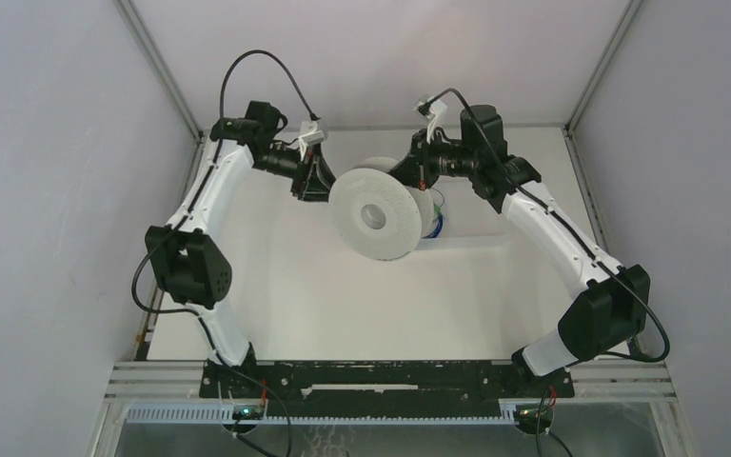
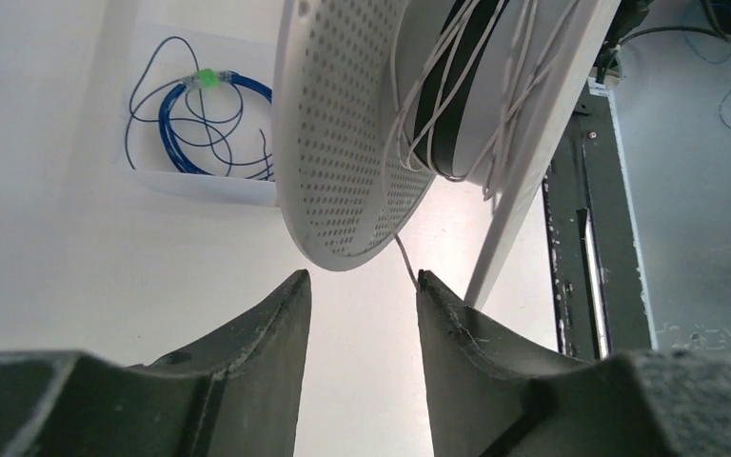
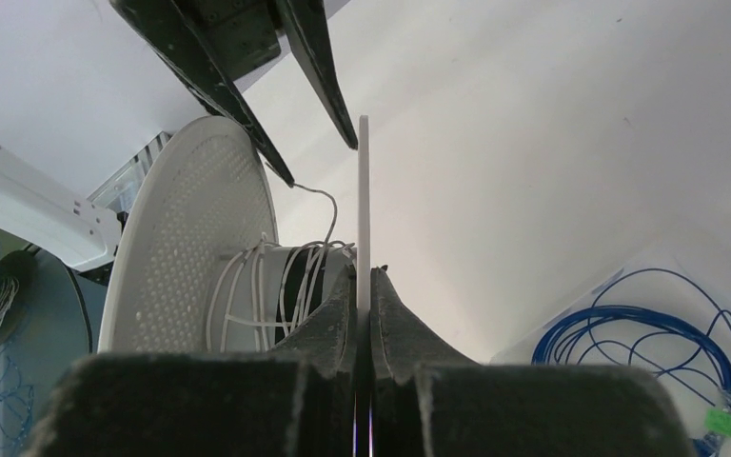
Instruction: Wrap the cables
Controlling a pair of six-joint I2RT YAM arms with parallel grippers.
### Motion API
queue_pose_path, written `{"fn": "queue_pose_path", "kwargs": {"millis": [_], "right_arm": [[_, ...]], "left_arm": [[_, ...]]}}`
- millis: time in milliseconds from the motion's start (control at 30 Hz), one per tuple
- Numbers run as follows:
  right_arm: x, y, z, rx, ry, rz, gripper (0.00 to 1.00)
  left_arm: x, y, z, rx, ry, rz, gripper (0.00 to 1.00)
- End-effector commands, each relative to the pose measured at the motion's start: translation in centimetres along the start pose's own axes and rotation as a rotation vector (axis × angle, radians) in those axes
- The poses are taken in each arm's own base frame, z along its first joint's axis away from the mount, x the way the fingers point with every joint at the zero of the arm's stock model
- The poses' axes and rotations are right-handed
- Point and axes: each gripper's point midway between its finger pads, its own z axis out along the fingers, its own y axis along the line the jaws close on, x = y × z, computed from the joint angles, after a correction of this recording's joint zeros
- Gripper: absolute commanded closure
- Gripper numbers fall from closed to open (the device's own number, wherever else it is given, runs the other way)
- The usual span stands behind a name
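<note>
Right tool [image 3: 364, 278]: pressed together on the thin rim of one flange of the white spool [image 1: 366, 195], seen edge-on between its fingers. It holds the spool up off the table [image 1: 343, 305], near the middle of the far edge.
Left tool [image 2: 362, 278]: fingers spread with nothing between them, just below the rim of the spool's perforated flange, on the spool's left side in the top view.
Cable [image 2: 405, 259]: a very thin pale grey strand, wound in loose, uneven loops round the spool's pale grey, black-banded core between the two flanges. One free length comes down past the perforated rim and touches the tip of one finger of the left tool.
Blue cable coil [image 2: 247, 88]: a loose bundle with a green tag, lying in a shallow white tray [image 2: 209, 186] on the table by the far edge, right of the middle and just beyond the spool.
</note>
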Motion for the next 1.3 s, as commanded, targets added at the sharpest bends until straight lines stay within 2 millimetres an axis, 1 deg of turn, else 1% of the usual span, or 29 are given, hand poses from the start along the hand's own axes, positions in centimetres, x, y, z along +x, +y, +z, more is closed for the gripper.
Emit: {"fn": "queue_pose_path", "kwargs": {"millis": [0,133,300,500,600,867,967,1067,1167,1267], "right_arm": [[-2.6,1.6,-1.2,-0.012,-0.087,-0.053,1.0],[-2.4,1.3,-1.2,-0.005,-0.085,-0.054,1.0],[-2.3,0.9,-1.1,0.014,-0.084,-0.05,1.0],[-1.9,0.0,-0.7,0.046,-0.086,-0.009,1.0],[-1.3,-0.2,0.1,0.045,-0.071,0.012,1.0],[-0.5,0.1,1.8,0.024,-0.053,0.042,1.0],[-0.1,0.3,2.8,0.016,-0.046,0.069,1.0],[0.7,-0.2,4.2,0.013,-0.031,0.129,1.0],[1.6,0.1,5.4,-0.033,0.001,0.197,1.0],[2.4,0.7,6.3,-0.078,0.028,0.243,1.0]], "left_arm": [[-3.1,-0.8,-1.5,-0.054,-0.02,0.121,0.5],[-3.1,-0.8,-2.0,-0.075,-0.01,0.136,0.49],[-3.5,-0.6,-3.2,-0.118,-0.007,0.159,0.48],[-4.9,0.3,-5.4,-0.213,-0.036,0.163,0.47],[-5.7,0.4,-6.5,-0.254,-0.056,0.161,0.44],[-5.8,0.8,-8.5,-0.353,-0.07,0.131,0.41],[-5.9,1.4,-9.1,-0.418,-0.096,0.109,0.41],[-6.0,1.8,-9.5,-0.495,-0.131,0.099,0.41],[-5.6,1.5,-9.7,-0.538,-0.146,0.093,0.41],[-4.7,1.1,-9.8,-0.565,-0.135,0.084,0.41]]}}
